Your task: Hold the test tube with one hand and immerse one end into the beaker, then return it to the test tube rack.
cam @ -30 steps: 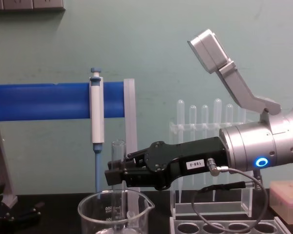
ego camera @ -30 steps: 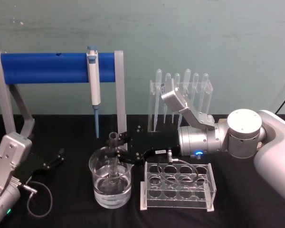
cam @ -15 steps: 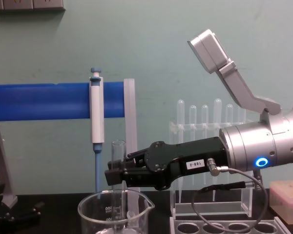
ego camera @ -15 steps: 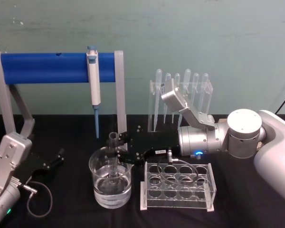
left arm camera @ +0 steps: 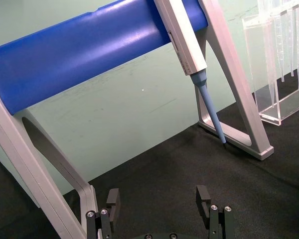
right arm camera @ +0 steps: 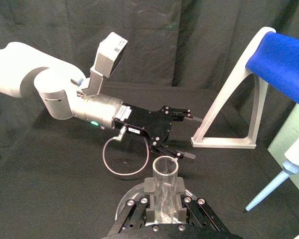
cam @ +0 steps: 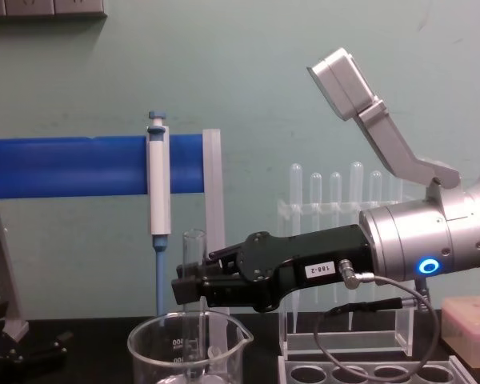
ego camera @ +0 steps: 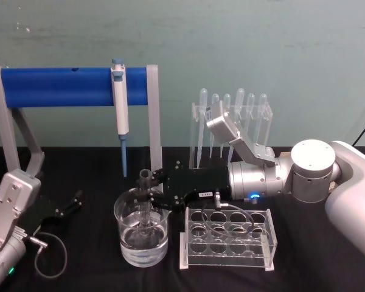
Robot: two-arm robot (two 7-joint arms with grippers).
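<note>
My right gripper [ego camera: 152, 196] reaches in from the right and is shut on the test tube [ego camera: 146, 190], holding it upright. The tube's open rim stands above the fingers and its lower end dips into the water in the beaker [ego camera: 126, 237]. In the chest view the test tube [cam: 194, 250] rises out of the right gripper [cam: 186, 290] above the beaker [cam: 156, 346]. The right wrist view looks down the test tube [right arm camera: 164, 185] between the pads. My left gripper [ego camera: 70, 204] rests open on the table at the left, also shown in the left wrist view [left arm camera: 158, 199].
A blue-and-white pipettor [ego camera: 119, 115] hangs from the blue bar stand [ego camera: 55, 86] behind the beaker. A clear tube rack [ego camera: 228, 238] sits just right of the beaker, under my right wrist. Plastic pipettes stand in an acrylic holder [ego camera: 231, 125] behind.
</note>
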